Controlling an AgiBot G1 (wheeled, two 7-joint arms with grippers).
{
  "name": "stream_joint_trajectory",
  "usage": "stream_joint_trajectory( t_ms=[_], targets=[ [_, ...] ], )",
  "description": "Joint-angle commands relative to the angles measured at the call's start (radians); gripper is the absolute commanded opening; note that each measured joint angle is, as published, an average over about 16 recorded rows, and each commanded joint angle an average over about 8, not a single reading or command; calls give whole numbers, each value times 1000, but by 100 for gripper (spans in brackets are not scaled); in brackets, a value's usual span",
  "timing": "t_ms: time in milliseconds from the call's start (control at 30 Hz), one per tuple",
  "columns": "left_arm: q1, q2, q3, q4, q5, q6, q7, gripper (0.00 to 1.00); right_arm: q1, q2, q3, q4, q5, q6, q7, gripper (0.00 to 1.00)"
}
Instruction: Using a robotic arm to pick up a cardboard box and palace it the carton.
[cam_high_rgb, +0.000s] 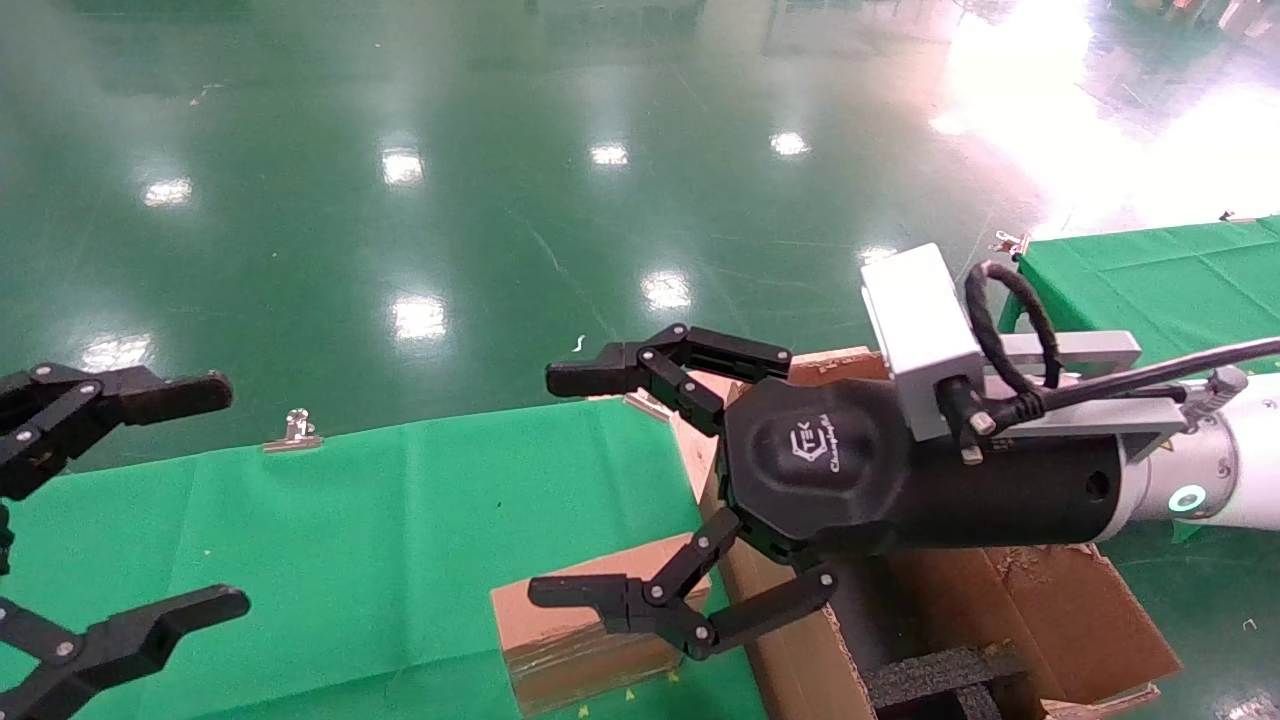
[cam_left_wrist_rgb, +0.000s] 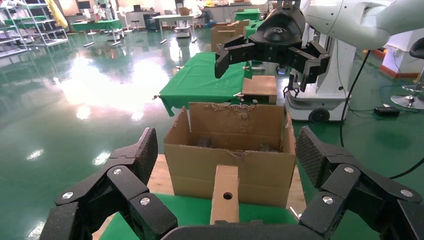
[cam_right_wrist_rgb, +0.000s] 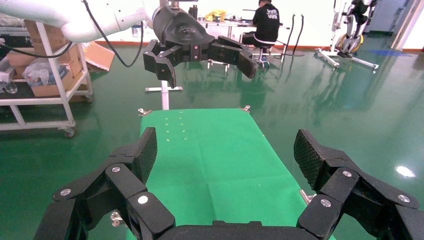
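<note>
We see a glossy green floor (cam_high_rgb: 420, 230) all around us, mirroring rows of ceiling lights as bright patches. The desk (cam_high_rgb: 350, 540) wears a green cloth held by a metal clip (cam_high_rgb: 292, 432); a second green-covered desk (cam_high_rgb: 1160, 275) stands nearby. In the right wrist view a person in black (cam_right_wrist_rgb: 265, 22) sits far off at a bench, and a white shelving cart (cam_right_wrist_rgb: 47, 95) holds boxes.

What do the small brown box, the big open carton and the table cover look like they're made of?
The small closed brown rectangular box looks like matte cardboard, with glossy clear tape along an edge. The large brown open carton looks like cardboard too, judging by its torn, fibrous flap edges. The green table cover seems to be cloth: it is matte and held by a metal clip.
</note>
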Motion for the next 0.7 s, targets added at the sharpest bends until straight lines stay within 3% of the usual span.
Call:
stream_joint_trajectory(
  t_ms=[33,367,633,700],
  targets=[
    [0,0,0,0,0,0,0,100,0,0,0,0,0,0,0,100],
    [0,0,0,0,0,0,0,100,0,0,0,0,0,0,0,100],
    [0,0,0,0,0,0,0,3,0,0,0,0,0,0,0,100],
    [0,0,0,0,0,0,0,0,0,0,0,0,0,0,0,100]
  ],
)
